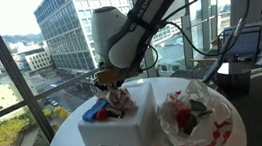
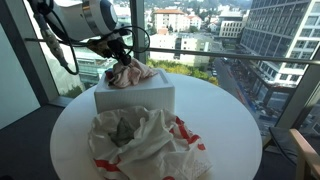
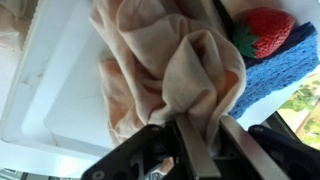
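Robot's black claw (image 3: 205, 140) clamps a crumpled beige cloth (image 3: 160, 70) atop a white rectangular box (image 1: 119, 135), beside a red toy strawberry (image 3: 268, 30) and a blue sponge (image 3: 285, 65).

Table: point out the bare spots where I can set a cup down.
The widest bare table lies between the box, the wrapper and the rim. A narrower strip runs along the box's other side. Crowded: the box, full of cloth pinched by the tool, with the wrapper close beside it.
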You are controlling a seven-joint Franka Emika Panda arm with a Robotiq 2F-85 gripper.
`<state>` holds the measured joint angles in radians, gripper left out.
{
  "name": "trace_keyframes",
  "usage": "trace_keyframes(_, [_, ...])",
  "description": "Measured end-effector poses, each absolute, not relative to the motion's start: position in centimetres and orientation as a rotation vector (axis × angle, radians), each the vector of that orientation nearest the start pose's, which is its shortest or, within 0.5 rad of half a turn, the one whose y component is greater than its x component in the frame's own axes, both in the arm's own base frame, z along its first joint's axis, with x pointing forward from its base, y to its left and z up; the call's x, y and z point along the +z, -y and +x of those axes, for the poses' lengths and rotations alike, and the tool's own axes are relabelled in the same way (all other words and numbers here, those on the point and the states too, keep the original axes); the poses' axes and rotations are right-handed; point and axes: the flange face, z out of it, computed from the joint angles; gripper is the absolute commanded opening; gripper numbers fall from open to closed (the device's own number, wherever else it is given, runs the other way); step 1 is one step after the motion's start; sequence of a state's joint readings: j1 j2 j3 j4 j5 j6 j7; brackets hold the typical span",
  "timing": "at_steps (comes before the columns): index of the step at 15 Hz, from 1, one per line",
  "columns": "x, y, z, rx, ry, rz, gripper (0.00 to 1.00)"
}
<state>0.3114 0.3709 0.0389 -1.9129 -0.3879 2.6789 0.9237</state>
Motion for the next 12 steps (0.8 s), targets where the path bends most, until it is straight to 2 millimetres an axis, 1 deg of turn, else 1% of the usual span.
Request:
trace_keyframes(1, [35.9,-23.6,60.8,-0.718,-0.370,-3.008,0.05])
trace_keyframes(2, [37.8,-23.7,60.2,-0.755,-0.339,-3.036,0.03])
trace_keyframes(3, [39.6,-23.6,59.4,-0.794,-0.312,-3.069,0.04])
trace_keyframes(6, [44.6,-22.6,56.2,-0.885,-0.295,-3.180,0.04])
trace_keyframes(9, [47.8,-21.1,51.8,-0.860,-0.373,-3.310,0.04])
trace_keyframes(12, [49.6,-20.1,46.9,-0.774,-0.467,-3.402,0.05])
